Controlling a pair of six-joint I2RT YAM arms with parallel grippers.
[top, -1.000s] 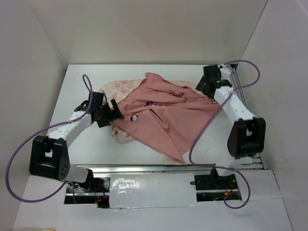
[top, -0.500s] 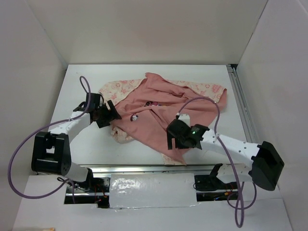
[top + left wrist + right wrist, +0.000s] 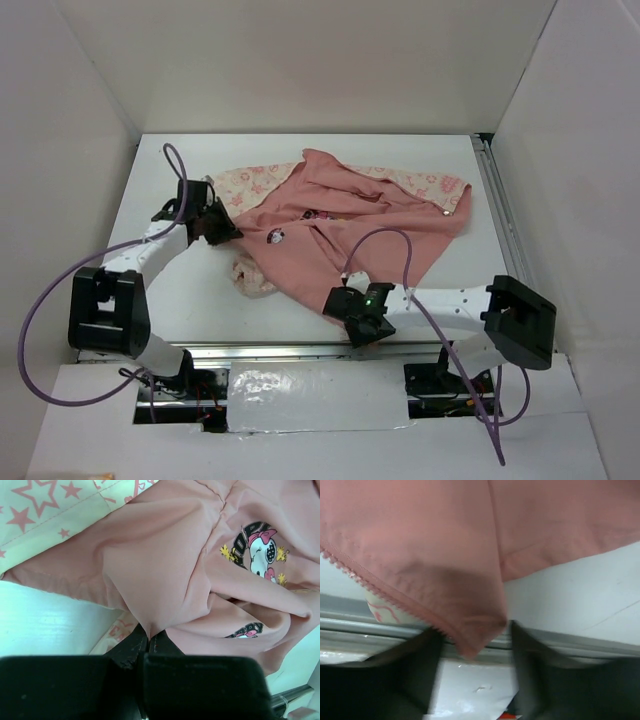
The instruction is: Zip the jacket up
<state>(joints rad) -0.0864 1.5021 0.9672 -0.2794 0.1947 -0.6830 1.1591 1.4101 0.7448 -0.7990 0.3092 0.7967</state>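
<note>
Lying across the middle of the white table (image 3: 200, 310), the jacket (image 3: 340, 235) is spread open with its salmon-pink lining facing up. Cream fabric printed with pink stars shows along its far edge, at both far corners and at the near left.

At the left, the left gripper (image 3: 222, 228) sits at the jacket's left edge. In the left wrist view its 2 black fingers (image 3: 132, 647) are pressed together on a raised fold of the lining, so the left gripper (image 3: 148, 637) is clamped on the jacket (image 3: 160, 570). The fabric pulls up into a peak at the pinch. Just right of that fold, a small cartoon dog print (image 3: 262, 555) sits on the lining, with a second print partly folded under below it.

At the right, the right gripper (image 3: 357, 322) is low over the jacket's near corner, close to the metal rail (image 3: 290, 350) at the table's front edge. From the right wrist, its 2 fingers (image 3: 420, 665) stand apart, and the pointed corner of the jacket (image 3: 420, 540) hangs between them without being squeezed. The right gripper (image 3: 475, 660) holds nothing firmly. A line of pink zipper teeth (image 3: 380, 587) runs along the fabric edge down to that corner.
</note>
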